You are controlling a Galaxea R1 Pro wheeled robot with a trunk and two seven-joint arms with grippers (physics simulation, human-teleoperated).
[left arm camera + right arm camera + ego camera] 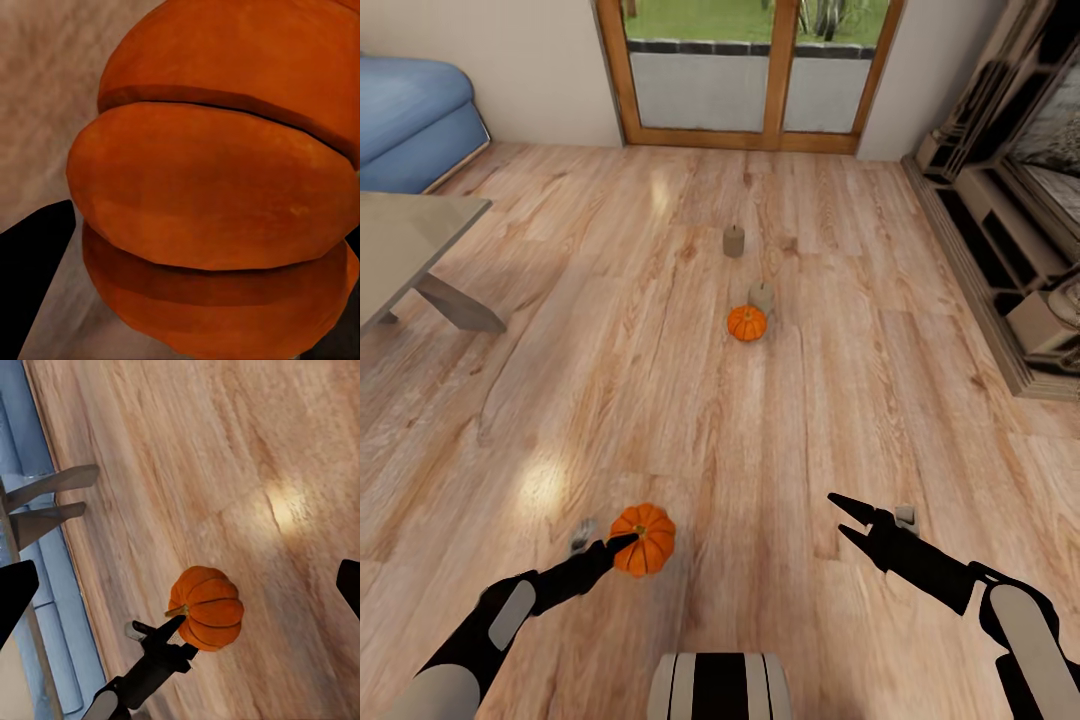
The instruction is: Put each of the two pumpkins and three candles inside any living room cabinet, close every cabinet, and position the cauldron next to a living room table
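My left gripper (634, 545) is shut on the nearer pumpkin (643, 538), low in the head view. That pumpkin (217, 187) sits between the two black fingers (34, 262) in the left wrist view. It also appears as the pumpkin (207, 607) in the right wrist view. My right gripper (848, 516) is open and holds nothing, off to the right of it. A second pumpkin (747, 323) sits on the floor further ahead. One candle (761, 296) stands right behind it and another candle (733, 240) stands further back. The cabinet and cauldron are out of view.
The grey-topped table (410, 235) stands at the left, with a blue sofa (410, 120) behind it. An ornate fireplace surround (1000, 230) runs along the right wall. Glass doors (750, 70) close the far end. Wooden floor (660, 400) lies between.
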